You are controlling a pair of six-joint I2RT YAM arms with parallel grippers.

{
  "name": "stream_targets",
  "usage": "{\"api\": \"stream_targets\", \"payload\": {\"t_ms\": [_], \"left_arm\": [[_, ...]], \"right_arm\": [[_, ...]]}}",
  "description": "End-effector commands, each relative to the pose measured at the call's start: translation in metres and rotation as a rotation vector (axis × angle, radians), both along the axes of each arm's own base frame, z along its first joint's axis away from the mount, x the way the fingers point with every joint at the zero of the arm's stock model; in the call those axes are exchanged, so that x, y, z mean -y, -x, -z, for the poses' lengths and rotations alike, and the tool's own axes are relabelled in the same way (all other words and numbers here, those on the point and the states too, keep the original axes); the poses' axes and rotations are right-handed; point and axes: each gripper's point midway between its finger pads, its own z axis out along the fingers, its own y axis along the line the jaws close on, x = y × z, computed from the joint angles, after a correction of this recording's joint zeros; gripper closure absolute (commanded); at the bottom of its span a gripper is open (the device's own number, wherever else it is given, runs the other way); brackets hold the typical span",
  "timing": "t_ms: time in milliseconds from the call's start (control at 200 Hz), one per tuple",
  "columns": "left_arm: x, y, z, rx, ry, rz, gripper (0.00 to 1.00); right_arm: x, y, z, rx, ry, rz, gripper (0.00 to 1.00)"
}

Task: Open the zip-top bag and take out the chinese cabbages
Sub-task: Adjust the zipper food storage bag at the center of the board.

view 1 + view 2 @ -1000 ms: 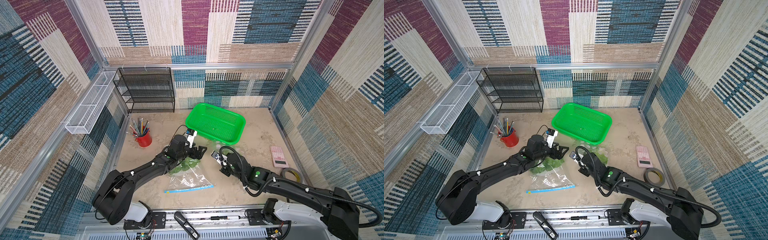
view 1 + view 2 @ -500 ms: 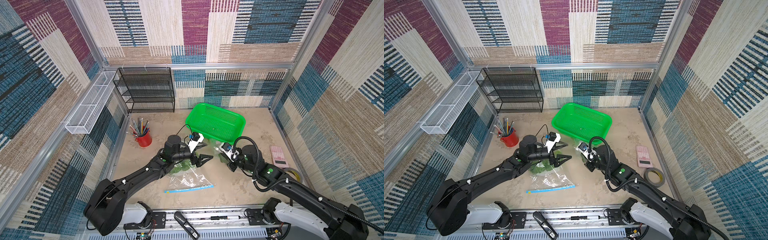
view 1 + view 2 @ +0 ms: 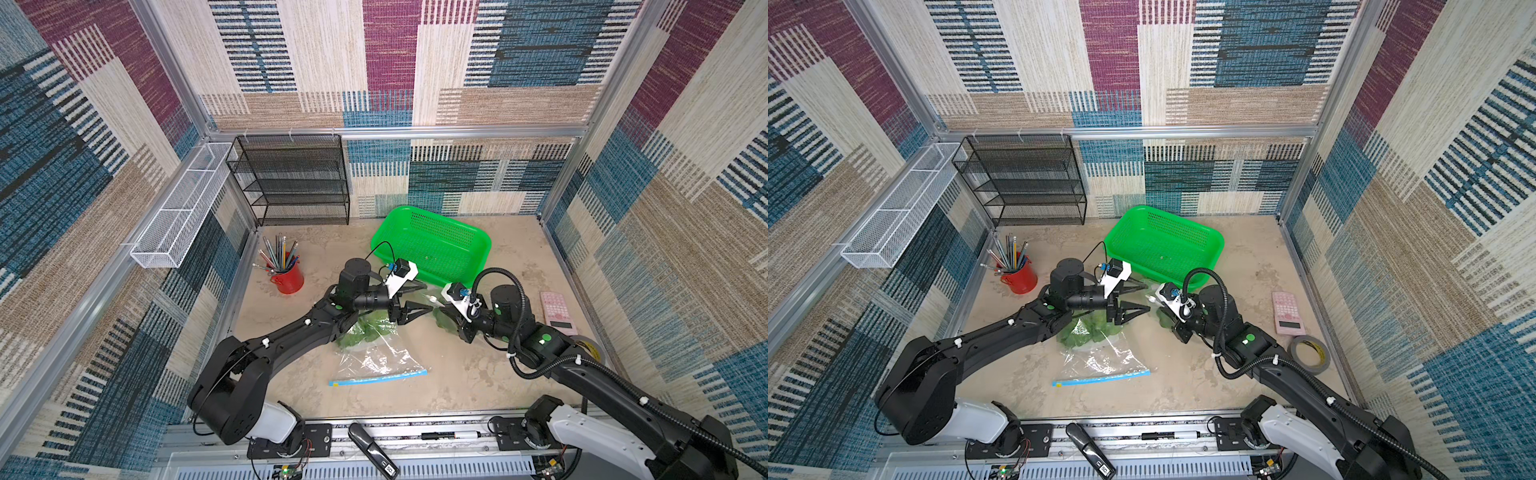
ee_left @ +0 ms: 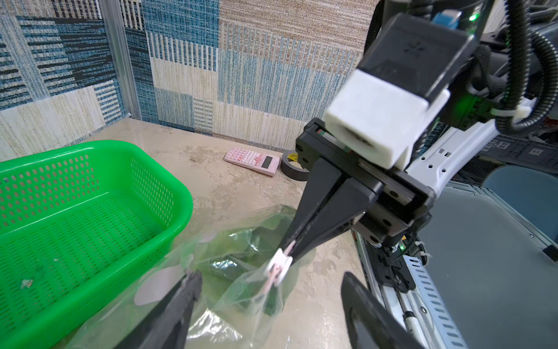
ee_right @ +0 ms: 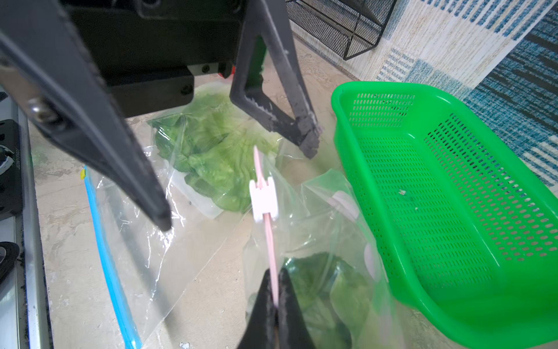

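A clear zip-top bag [image 5: 326, 211] with a pink zip strip and a white slider [image 5: 263, 199] lies beside the basket, with dark green chinese cabbages [image 5: 332, 296] inside. My right gripper [image 5: 274, 297] is shut on the pink strip behind the slider and holds the bag's top up. My left gripper [image 4: 270, 279] faces it, open, with one finger on each side of the slider [image 4: 277, 266], touching nothing. In both top views the two grippers meet in front of the basket [image 3: 428, 297]. A second clear bag [image 3: 378, 361] with a blue zip lies flat under the left arm, holding a pale green cabbage [image 5: 217, 151].
A green perforated basket [image 3: 432, 249] stands just behind the grippers. A red cup of pencils [image 3: 286, 278] and a black mesh shelf [image 3: 291, 183] are at the back left. A pink calculator [image 3: 557, 311] and a tape roll [image 3: 1308, 353] lie at the right. A white wire tray [image 3: 183, 203] hangs on the left wall.
My left gripper has lifted off the blue-zip bag and swung right, to the slider, its jaws narrowing a little. My right gripper has risen a little with the pink strip.
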Motion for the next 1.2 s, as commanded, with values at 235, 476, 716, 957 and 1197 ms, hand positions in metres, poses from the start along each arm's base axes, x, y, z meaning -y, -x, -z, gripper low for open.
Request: {"api": "stream_targets", "payload": {"t_ms": [235,476,716,957,1197], "left_arm": [[0.007,0.002,-0.008,0.024,0.049,0.067,0.55],[0.008,0.001,-0.001,0.0,0.045,0.066,0.62],[0.009,0.0,-0.004,-0.008,0.066,0.067,0.67],[0.01,0.0,-0.004,-0.011,0.063,0.071,0.77],[0.007,0.001,0.0,-0.016,0.049,0.061,0.84]], "right_arm": [[0.0,0.0,-0.009,0.003,-0.028,-0.032,0.94],[0.005,-0.004,-0.009,-0.007,-0.034,-0.031,0.94],[0.004,-0.005,-0.007,-0.014,-0.034,-0.037,0.94],[0.006,-0.007,-0.01,-0.001,-0.032,-0.03,0.94],[0.007,-0.007,-0.01,-0.004,-0.036,-0.026,0.94]]}}
